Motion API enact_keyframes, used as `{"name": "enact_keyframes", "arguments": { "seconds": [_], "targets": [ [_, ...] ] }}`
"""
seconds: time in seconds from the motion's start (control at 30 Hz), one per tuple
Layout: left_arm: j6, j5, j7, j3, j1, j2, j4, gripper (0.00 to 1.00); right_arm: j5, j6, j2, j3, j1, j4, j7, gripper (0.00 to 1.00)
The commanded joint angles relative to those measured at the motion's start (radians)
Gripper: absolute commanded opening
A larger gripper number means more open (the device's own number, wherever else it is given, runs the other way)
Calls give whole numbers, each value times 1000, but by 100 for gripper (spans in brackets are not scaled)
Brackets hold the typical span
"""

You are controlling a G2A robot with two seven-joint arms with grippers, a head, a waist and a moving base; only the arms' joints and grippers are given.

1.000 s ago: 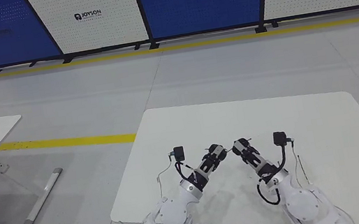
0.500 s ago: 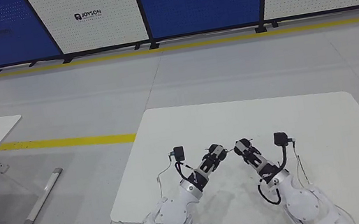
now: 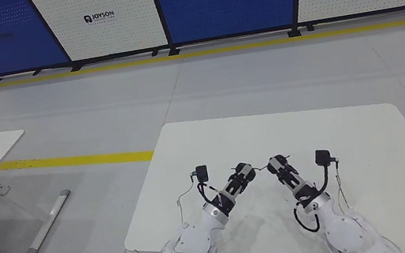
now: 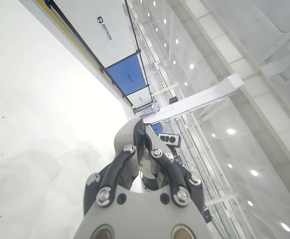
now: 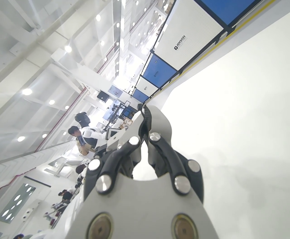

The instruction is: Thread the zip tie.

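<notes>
1. Top view: the left claw (image 3: 246,172) and the right claw (image 3: 274,164) are held well above the white table (image 3: 346,127), tips turned toward each other and close together but not touching. The zip tie is too fine to pick out here. I judge that it spans the short gap between the tips.

2. Left wrist view: the fingers are pressed together, clamped on a small dark sliver (image 4: 141,130) between the pads, which I take for one end of the zip tie. The table lies below and to one side of the claw.

3. Right wrist view: this claw is also closed. A dark stub (image 5: 139,105) pokes out just past its tips, probably the tie's other end.

4. Handling, as a judgement: the tie is very light, thin and springy, and its slick plastic can twist or slip in the pads. It is best held close to each end, leaving only a short free tail, so the tip stays stiff enough to aim at the head's slot.
</notes>
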Motion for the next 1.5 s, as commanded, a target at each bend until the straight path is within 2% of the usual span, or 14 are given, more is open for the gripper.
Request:
{"name": "enact_keyframes", "arguments": {
  "seconds": [0.0,0.37,0.6,0.73,0.8,1.0,1.27,1.47],
  "targets": [
    [0,0,0,0,0,0,0,0,-4,0,-1,-5,5,7,4,0],
    [0,0,0,0,0,0,0,0,16,0,-2,-16,21,27,11,0],
    [0,0,0,0,0,0,0,0,29,0,1,-12,17,15,27,0],
    [0,0,0,0,0,0,0,0,36,0,3,-9,15,18,32,10],
    [0,0,0,0,0,0,0,0,38,0,3,-9,15,20,32,12],
    [0,0,0,0,0,0,0,0,43,0,4,-8,16,24,34,7],
    [0,0,0,0,0,0,0,0,36,0,5,-8,17,27,44,26],
    [0,0,0,0,0,0,0,0,20,0,6,-11,13,21,45,27]
  ]
}}
